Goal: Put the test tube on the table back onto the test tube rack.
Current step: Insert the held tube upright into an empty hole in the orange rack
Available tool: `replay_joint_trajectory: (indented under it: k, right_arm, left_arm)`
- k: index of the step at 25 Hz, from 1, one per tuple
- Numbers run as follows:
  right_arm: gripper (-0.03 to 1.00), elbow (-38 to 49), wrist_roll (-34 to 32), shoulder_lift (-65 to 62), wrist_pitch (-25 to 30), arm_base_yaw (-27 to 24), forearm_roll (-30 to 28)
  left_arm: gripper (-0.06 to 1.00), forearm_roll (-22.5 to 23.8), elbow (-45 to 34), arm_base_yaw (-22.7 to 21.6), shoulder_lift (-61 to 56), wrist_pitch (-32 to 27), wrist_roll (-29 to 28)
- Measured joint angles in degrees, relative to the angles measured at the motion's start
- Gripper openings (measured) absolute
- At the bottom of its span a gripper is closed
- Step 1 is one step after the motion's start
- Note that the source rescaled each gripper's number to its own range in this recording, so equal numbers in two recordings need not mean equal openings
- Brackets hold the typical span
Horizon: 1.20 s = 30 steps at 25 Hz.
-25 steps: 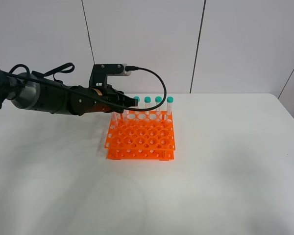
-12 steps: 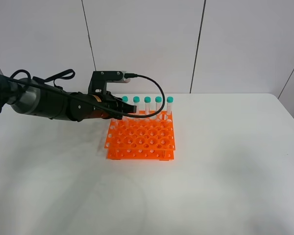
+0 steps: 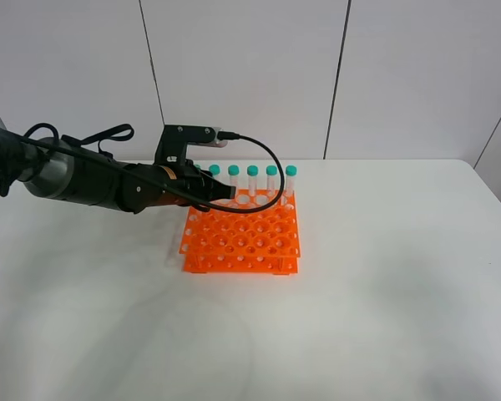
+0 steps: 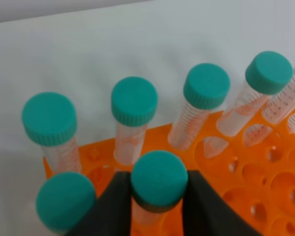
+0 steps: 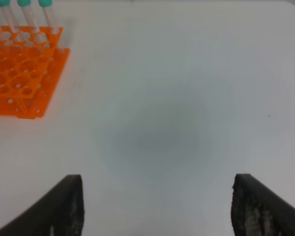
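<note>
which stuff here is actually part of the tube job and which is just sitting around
In the job:
- test tube, clamped in the left gripper
- orange test tube rack
- table

Just there:
- other teal-capped tubes standing in the rack
- right gripper, open over bare table
- black cable on the left arm

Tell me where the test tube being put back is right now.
The test tube is clamped in the left gripper over the test tube rack, at its back-left corner beside the standing tubes.
</note>
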State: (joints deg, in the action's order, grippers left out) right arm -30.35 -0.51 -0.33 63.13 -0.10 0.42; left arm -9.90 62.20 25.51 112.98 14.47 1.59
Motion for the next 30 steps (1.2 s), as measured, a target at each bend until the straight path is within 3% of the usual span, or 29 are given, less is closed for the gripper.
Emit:
replay_joint_trajectory:
  k: [8, 30]
  right_arm:
    - [1.00, 0.0, 0.0, 0.0, 0.0, 0.0, 0.1]
    - [1.00, 0.0, 0.0, 0.0, 0.1, 0.0, 0.1]
  left_arm:
    - [0.00, 3.0, 0.6, 0.3, 0.5, -0.5, -0.8]
    - [0.00, 3.2, 2.6, 0.7, 2.6, -0.6, -0.9]
